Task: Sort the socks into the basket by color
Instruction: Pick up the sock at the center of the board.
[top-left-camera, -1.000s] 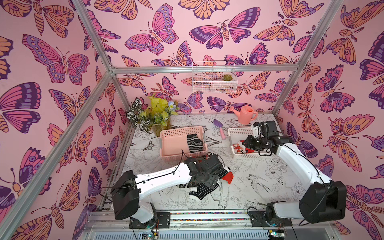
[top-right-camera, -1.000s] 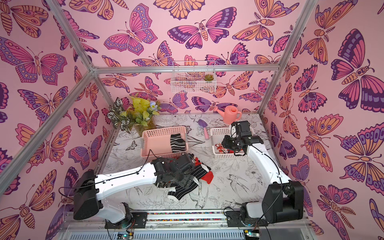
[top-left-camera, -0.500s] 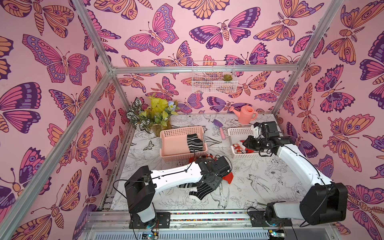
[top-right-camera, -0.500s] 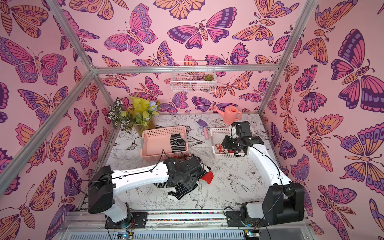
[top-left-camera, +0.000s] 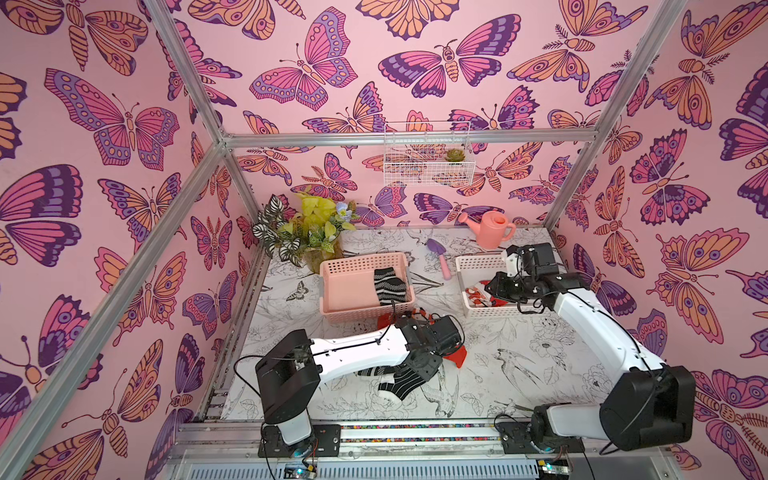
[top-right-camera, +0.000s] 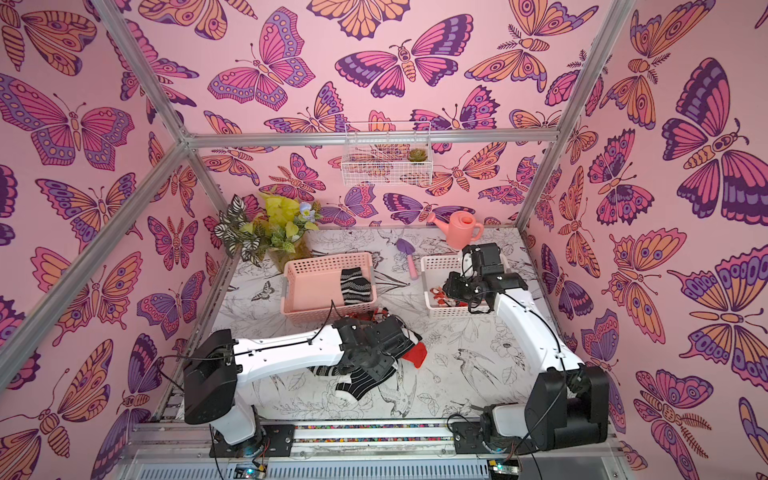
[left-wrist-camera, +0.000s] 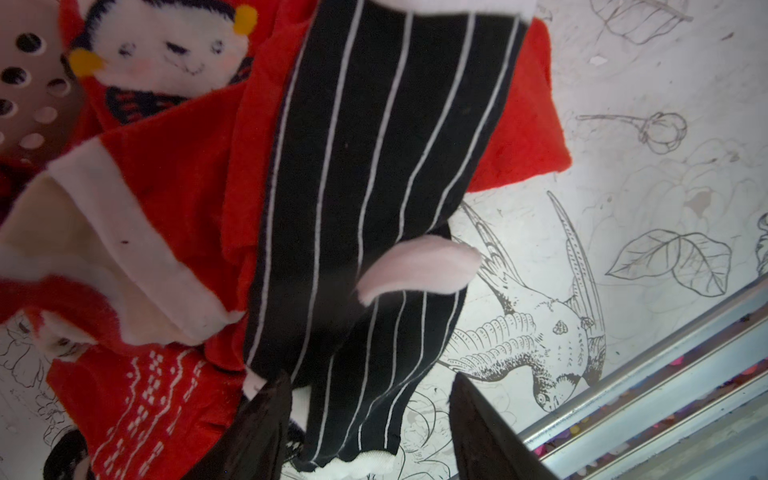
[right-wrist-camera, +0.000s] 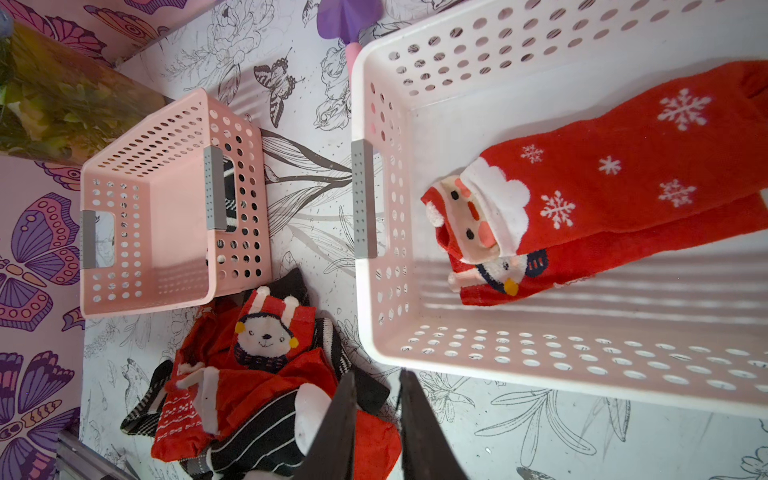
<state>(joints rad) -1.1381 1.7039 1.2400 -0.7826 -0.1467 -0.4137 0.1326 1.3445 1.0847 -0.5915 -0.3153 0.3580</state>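
Red socks (top-left-camera: 455, 355) and black-and-white striped socks lie in a pile in front of the pink basket (top-left-camera: 361, 262), which holds one striped sock (top-left-camera: 388, 284). My left gripper (left-wrist-camera: 371, 376) is low over the pile and open. Its fingers straddle the end of a black sock with thin white stripes (left-wrist-camera: 374, 166): one finger is above it, the other stands clear over the table. My right gripper (right-wrist-camera: 376, 374) hovers by the white basket (right-wrist-camera: 365, 62), with a narrow gap and nothing between its fingers. Two red socks (right-wrist-camera: 623, 178) lie inside that basket.
A potted plant (top-left-camera: 307, 232) stands at the back left, with a pink watering can (top-left-camera: 490, 228) and a purple trowel (top-left-camera: 440, 255) behind the baskets. A wire basket (top-left-camera: 428, 164) hangs on the back wall. A metal rail (top-left-camera: 415, 428) runs along the front edge.
The left arm's rear link has swung toward the middle while its gripper stayed over the pile, and its jaws have narrowed above the striped sock. The right arm has not moved.
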